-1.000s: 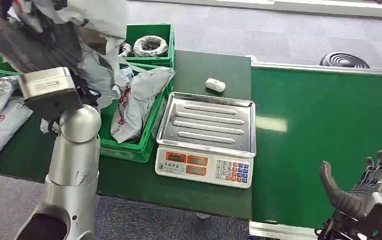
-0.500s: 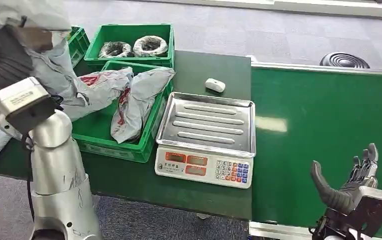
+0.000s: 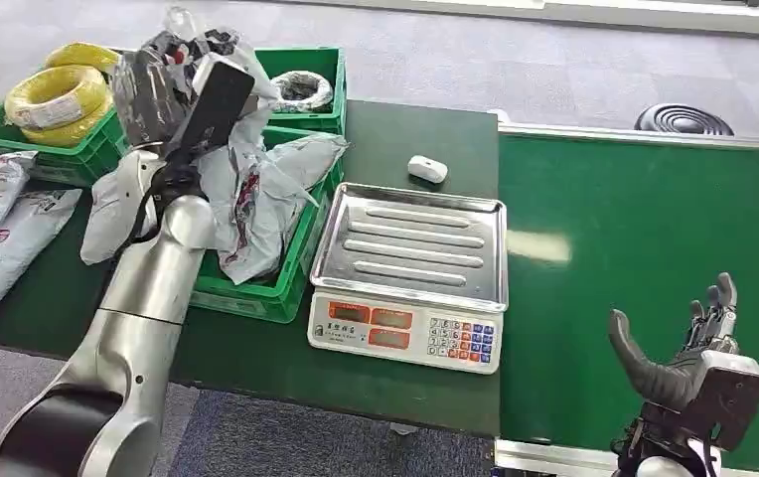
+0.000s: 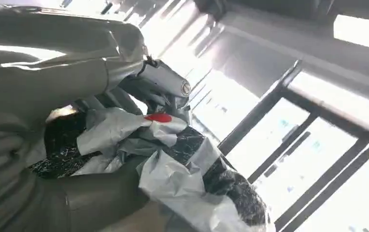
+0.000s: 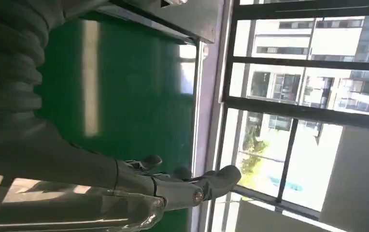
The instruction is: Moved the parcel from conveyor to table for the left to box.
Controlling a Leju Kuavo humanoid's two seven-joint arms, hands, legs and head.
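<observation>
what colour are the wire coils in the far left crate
Yellow coils, seen best in the head view.

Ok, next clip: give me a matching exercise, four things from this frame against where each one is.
Things:
1. parcel
2. scale
3. yellow cable coil
4. right hand

Places:
A. in the far left green crate
B. in the left hand, raised over the crates
C. over the green conveyor, holding nothing
D. on the dark table beside the conveyor

Pairs: 1-B, 2-D, 3-A, 4-C
</observation>
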